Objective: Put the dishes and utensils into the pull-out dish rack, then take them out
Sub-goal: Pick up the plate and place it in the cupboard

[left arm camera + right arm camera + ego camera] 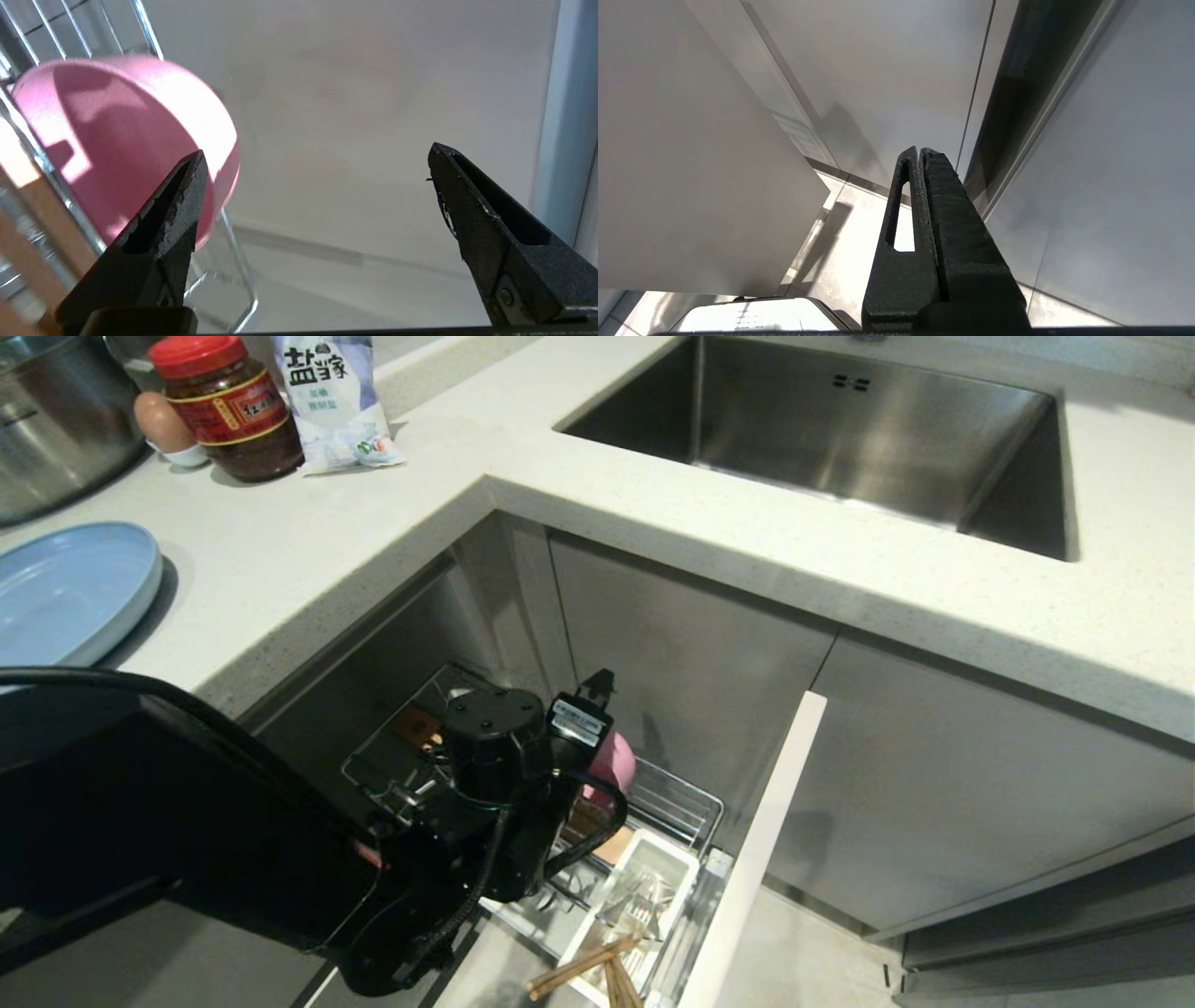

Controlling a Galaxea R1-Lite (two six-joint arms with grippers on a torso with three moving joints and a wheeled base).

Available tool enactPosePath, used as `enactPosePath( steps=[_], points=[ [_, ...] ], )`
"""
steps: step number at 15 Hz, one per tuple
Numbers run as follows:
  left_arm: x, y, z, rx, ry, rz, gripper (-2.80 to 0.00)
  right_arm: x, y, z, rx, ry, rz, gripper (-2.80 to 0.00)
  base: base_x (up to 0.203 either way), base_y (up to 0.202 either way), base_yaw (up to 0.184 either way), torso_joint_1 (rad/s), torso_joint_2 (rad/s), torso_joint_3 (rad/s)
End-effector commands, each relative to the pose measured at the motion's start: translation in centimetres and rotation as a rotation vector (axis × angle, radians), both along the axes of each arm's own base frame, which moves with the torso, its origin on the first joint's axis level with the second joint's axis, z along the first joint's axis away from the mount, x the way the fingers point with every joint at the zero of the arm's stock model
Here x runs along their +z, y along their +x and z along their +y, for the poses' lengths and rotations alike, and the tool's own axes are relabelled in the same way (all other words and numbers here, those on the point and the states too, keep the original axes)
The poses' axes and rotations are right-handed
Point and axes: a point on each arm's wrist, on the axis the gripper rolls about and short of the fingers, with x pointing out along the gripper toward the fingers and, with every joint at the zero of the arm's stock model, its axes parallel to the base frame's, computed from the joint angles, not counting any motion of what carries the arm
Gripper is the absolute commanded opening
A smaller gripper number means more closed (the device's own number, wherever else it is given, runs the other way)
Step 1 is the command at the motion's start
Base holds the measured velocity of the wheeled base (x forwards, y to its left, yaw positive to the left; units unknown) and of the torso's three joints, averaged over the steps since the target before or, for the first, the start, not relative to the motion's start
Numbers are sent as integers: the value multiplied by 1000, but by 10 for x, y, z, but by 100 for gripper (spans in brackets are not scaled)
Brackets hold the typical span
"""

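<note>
left gripper (317,186) is down in the pull-out dish rack (686,807), jaws wide apart w/ nothing between, one finger just beside the pink bowl (126,140), which stands on edge against the wires. risk: a finger could clip its rim & tip it. right gripper (920,156) parked, jaws together. plate (70,593) is on the counter.

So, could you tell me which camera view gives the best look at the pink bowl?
The left wrist view: the pink bowl fills much of it, tipped on its side against the rack wires. The head view shows only a sliver behind the left arm. The right wrist view shows none of it.
</note>
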Motion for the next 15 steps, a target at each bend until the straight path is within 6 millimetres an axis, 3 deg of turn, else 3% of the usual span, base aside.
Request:
enactPosePath(
  steps=[1, 2, 3, 6, 15],
  points=[
    [14, -6, -2, -6, 11, 15, 0, 0, 0, 0, -2, 1, -5, -280, 0, 0, 0, 0, 0, 0],
    [17, -8, -6, 9, 17, 14, 0, 0, 0, 0, 0, 1, -5, -280, 0, 0, 0, 0, 0, 0],
    [20, -11, -10, 24, 32, 10, -268, 0, 0, 0, 0, 1, -5, -280, 0, 0, 0, 0, 0, 0],
    [30, -20, -11, 9, 73, 0, -280, 0, 0, 0, -1, 1, -5, -280, 0, 0, 0, 0, 0, 0],
    [116, -66, 17, 19, 153, -210, -280, 0, 0, 0, -1, 1, -5, -280, 0, 0, 0, 0, 0, 0]
  ],
)
